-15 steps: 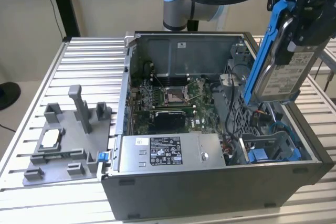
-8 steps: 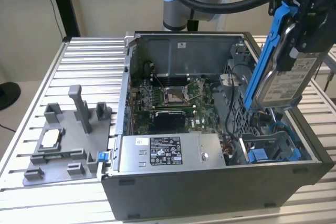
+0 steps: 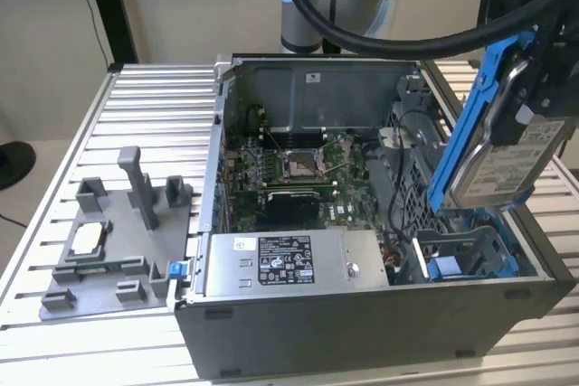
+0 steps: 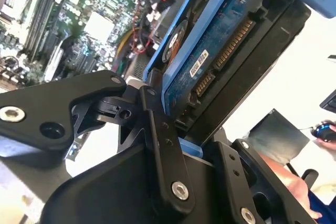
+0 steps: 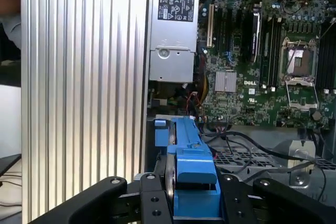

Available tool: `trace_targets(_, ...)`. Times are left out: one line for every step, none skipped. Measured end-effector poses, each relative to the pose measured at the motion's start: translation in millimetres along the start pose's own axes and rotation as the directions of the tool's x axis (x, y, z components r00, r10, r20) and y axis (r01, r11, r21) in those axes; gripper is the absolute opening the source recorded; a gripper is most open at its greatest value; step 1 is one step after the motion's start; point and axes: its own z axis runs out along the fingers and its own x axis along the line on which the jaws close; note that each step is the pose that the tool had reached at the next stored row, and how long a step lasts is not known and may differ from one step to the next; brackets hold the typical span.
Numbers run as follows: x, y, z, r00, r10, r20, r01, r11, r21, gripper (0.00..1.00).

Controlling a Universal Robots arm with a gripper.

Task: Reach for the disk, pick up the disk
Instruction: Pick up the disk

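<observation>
The claw (image 3: 529,88) is clamped on the disk (image 3: 507,155), which hangs tilted at about three o'clock in the exterior view, above the blue bay (image 3: 466,259) of the open case (image 3: 362,314). To finish this lift well, I judge the grip should stay firm and the disk rise straight, so its rails clear the bay and cables.

Silver-grey metal disk (image 3: 511,164) w/ glossy blue plastic rails; matt black plastic gripper (image 4: 173,145); ribbed brushed-aluminium table (image 3: 154,101); matt grey sheet-metal PC case (image 3: 362,323).
</observation>
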Motion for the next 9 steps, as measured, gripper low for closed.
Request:
trace_targets(3.4, 0.1, 0.2, 1.0, 0.0, 0.0002, 0.0, 1.0, 0.0001, 0.0)
trace_targets(6.3, 0.2, 0.2, 1.0, 0.001, 0.0002, -0.001, 1.0, 0.0, 0.0)
trace_targets(8.9, 0.2, 0.2, 1.0, 0.002, 0.0001, -0.002, 1.0, 0.0, 0.0)
trace_targets(10.2, 0.2, 0.3, 1.0, 0.002, 0.0002, -0.002, 1.0, 0.0001, 0.0)
trace_targets(10.3, 0.2, 0.2, 1.0, 0.002, 0.0008, -0.002, 1.0, 0.0001, 0.0)
trace_targets(10.3, 0.2, 0.2, 1.0, 0.002, 0.0012, -0.002, 1.0, 0.0, 0.0)
trace_targets(10.2, 0.2, 0.2, 1.0, 0.002, 0.0014, -0.002, 1.0, 0.0001, 0.0)
trace_targets(10.2, 0.2, 0.2, 1.0, 0.002, 0.0016, -0.002, 1.0, 0.0001, 0.0)
trace_targets(10.3, 0.2, 0.2, 1.0, 0.002, 0.0018, -0.002, 1.0, 0.0001, 0.0)
